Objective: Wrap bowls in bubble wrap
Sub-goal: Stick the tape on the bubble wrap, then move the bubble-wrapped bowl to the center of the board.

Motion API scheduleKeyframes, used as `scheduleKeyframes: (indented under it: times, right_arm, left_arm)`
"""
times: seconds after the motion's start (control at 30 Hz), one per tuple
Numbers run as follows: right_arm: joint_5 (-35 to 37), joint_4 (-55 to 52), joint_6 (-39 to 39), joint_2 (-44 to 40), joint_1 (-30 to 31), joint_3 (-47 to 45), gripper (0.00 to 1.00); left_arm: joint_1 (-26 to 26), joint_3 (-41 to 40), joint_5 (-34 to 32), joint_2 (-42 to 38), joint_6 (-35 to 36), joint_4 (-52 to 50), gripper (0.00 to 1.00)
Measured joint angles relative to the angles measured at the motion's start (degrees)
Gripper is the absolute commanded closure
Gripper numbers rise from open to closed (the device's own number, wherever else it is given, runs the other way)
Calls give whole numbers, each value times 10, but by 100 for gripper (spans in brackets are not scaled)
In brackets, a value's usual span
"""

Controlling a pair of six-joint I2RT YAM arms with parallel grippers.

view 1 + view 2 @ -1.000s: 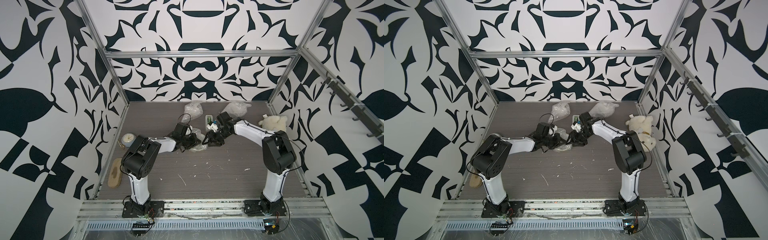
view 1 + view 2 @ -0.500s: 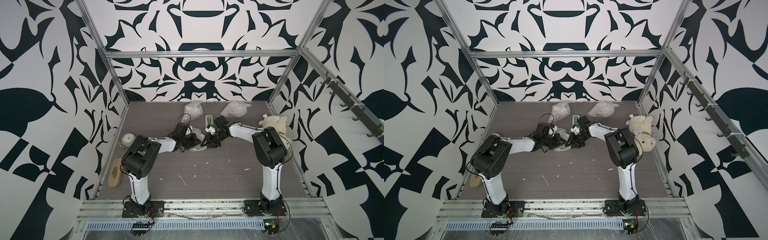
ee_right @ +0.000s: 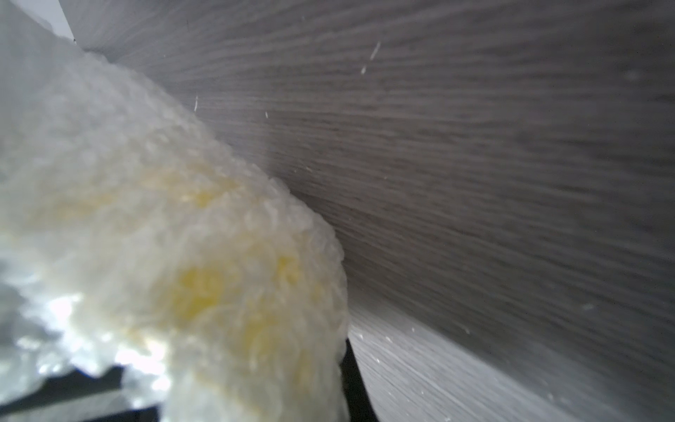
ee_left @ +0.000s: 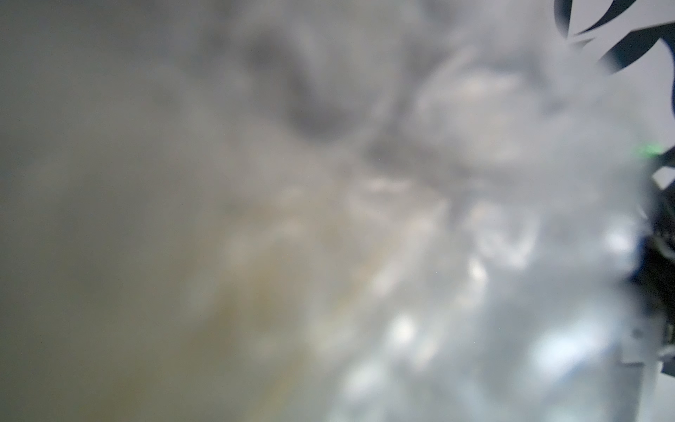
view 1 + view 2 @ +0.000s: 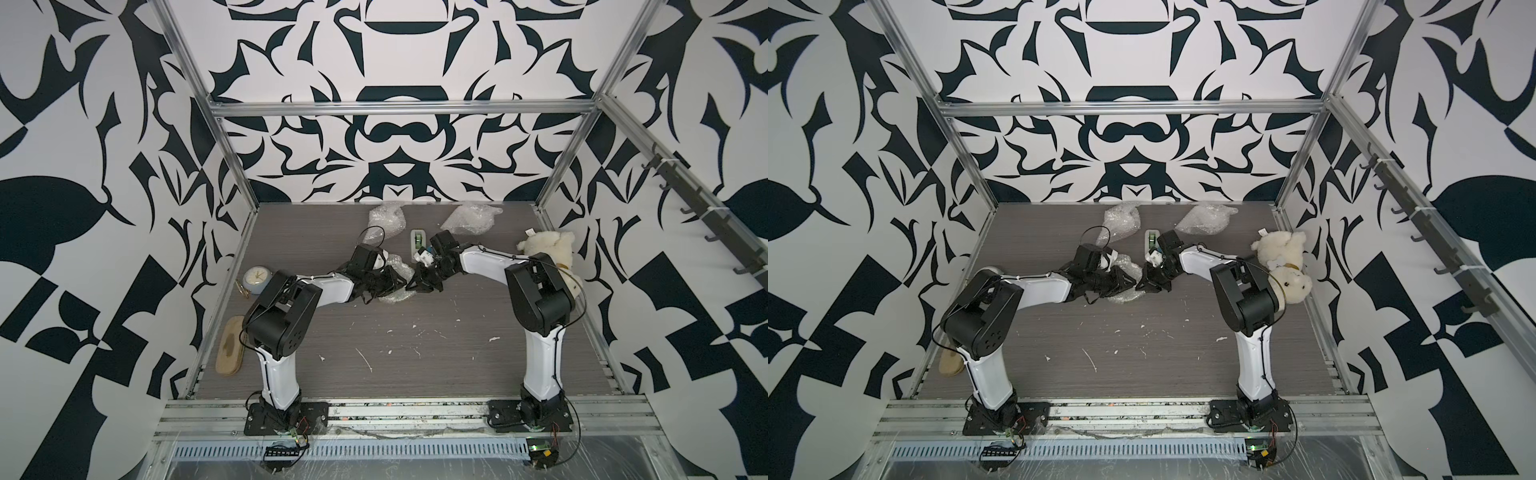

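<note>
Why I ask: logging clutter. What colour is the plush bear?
Cream-white. The plush bear shows best in a top view.

You have a round pale alarm clock (image 5: 257, 277) at the left edge of the grey wood-grain table (image 5: 415, 374), left of centre in the frame. Below it, at lower left, lies a flat oval tan wooden piece (image 5: 230, 345). A small white-and-green rectangular object (image 5: 419, 241), too small to identify, lies just above centre. A fluffy cream teddy bear (image 5: 548, 249) sits at centre right by the wall. White scraps (image 5: 363, 359) dot the lower middle. A dark rail of hooks (image 5: 706, 220) crosses the right side.
</note>
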Motion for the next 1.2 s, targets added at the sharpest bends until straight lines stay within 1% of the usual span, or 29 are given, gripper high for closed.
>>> scheduleKeyframes:
  times: [0.03,0.1,0.17,0.2,0.3,0.4,0.53,0.63,0.67,0.7,0.83,1.0,1.13,1.2]
  right_arm:
    - [1,0,1,0,1,2,100]
    - [2,-1,2,7,3,11,100]
    - [0,-3,4,20,5,30,100]
    - [-2,-3,7,29,6,43,100]
    - [-7,1,22,54,7,76,98]
    - [-14,14,45,79,7,105,94]
    - [-22,40,83,110,6,142,78]
    - [-32,56,107,129,6,171,58]
    - [-35,60,114,133,6,179,56]
    - [-37,66,120,136,6,187,52]
    - [-42,81,131,137,6,198,50]
    - [-35,67,116,123,6,190,48]
    - [-11,27,71,63,4,156,47]
    - [10,12,39,20,1,134,47]
  left_arm:
    - [0,6,-3,-4,3,-14,57]
    - [-1,21,-16,-19,17,-53,47]
    - [2,37,-39,-43,34,-96,39]
    - [7,47,-52,-59,43,-118,36]
    - [28,70,-75,-102,66,-165,34]
    - [63,77,-92,-147,81,-196,33]
    - [110,68,-105,-199,94,-219,31]
    - [146,43,-110,-233,100,-230,31]
    - [156,34,-110,-240,102,-233,30]
    - [169,22,-111,-248,103,-235,29]
    - [216,-28,-111,-275,106,-243,27]
    - [278,-87,-122,-325,111,-249,20]
    - [336,-141,-145,-392,110,-249,16]
    - [366,-170,-160,-424,109,-245,10]
